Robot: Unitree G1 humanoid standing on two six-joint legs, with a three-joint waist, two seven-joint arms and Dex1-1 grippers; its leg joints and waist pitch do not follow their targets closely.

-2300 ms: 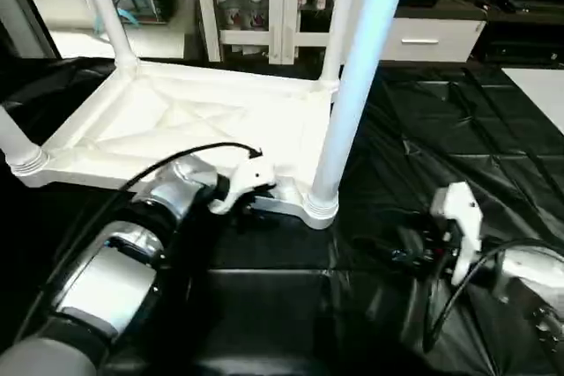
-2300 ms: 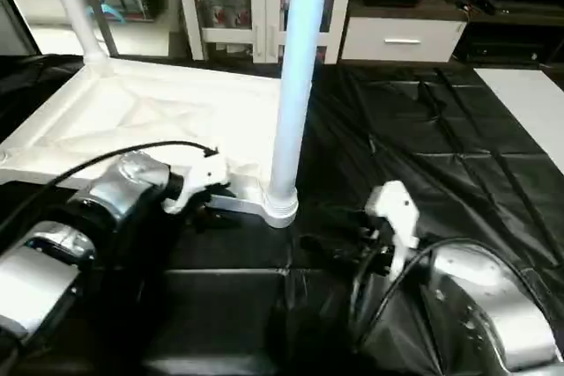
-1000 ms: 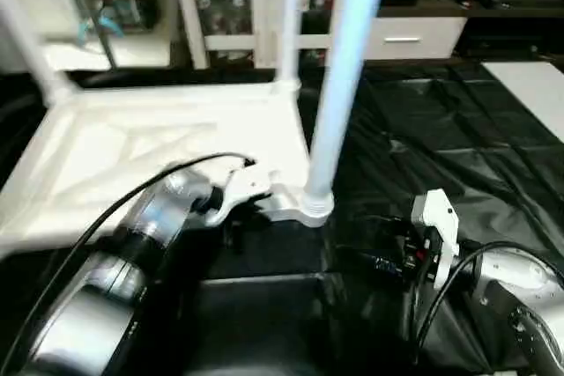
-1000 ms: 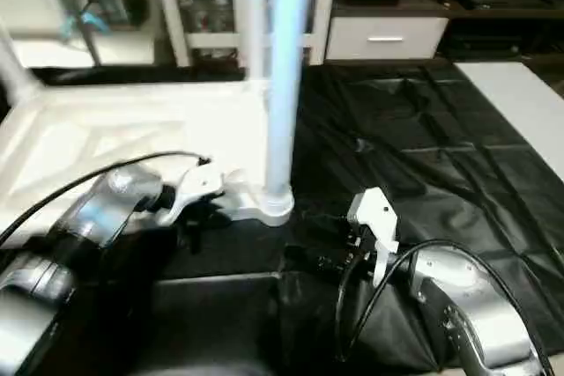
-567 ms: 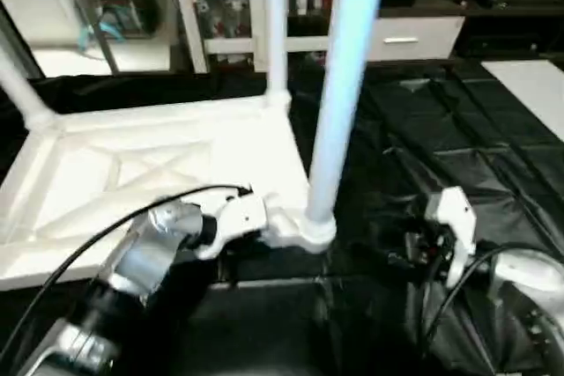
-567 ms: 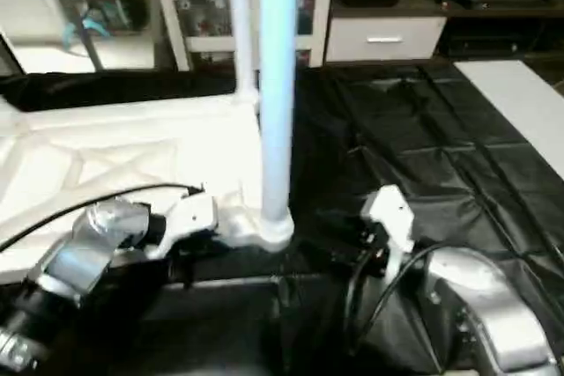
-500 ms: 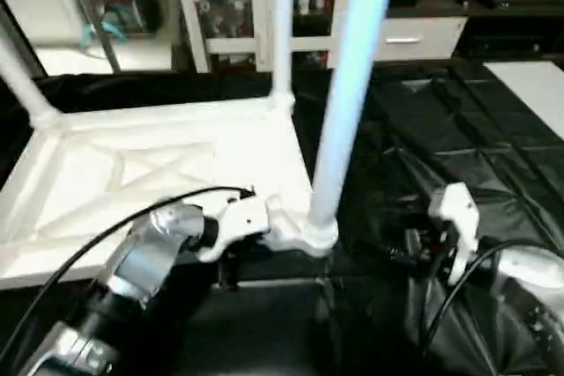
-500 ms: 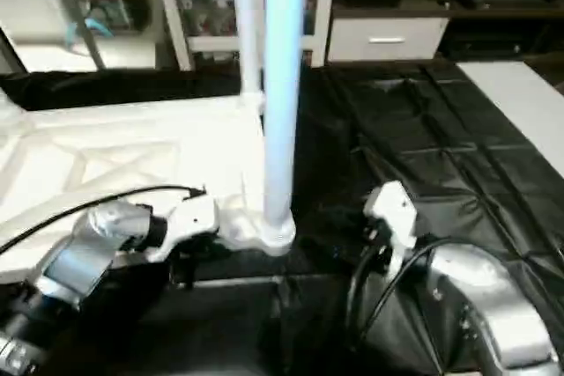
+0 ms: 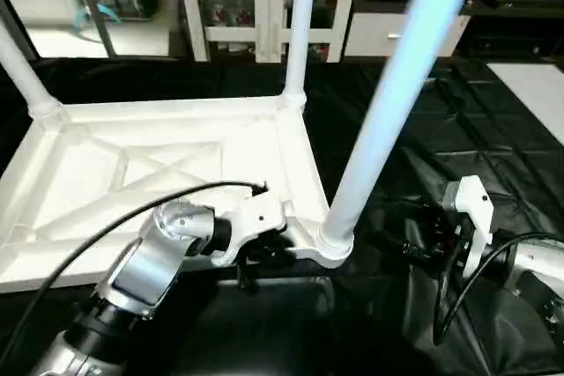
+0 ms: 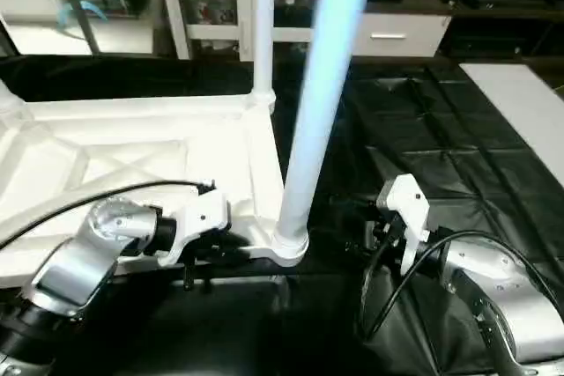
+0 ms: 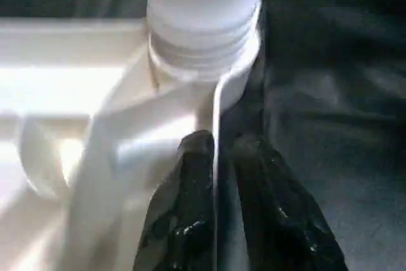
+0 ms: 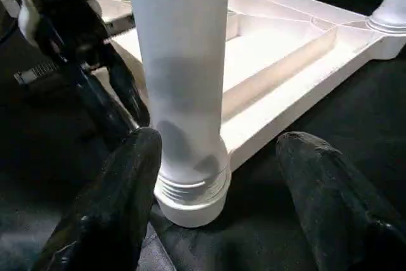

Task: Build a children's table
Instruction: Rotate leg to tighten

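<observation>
Left gripper (image 9: 256, 261) pinches the near rim of the upside-down tabletop (image 9: 132, 173) beside the near-right corner socket (image 9: 328, 248), same grip as a second ago. Near-right leg (image 9: 388, 103) stands in that socket but now leans further right at the top, so probably not seated yet. Right gripper (image 12: 216, 176), fingers spread wide, is still close around the leg base, not touching.

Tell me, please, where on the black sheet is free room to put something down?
Free: the black sheet right of the tabletop, behind the right gripper. Crowded: the near corner, where the left gripper pinches the rim beside the near leg.
</observation>
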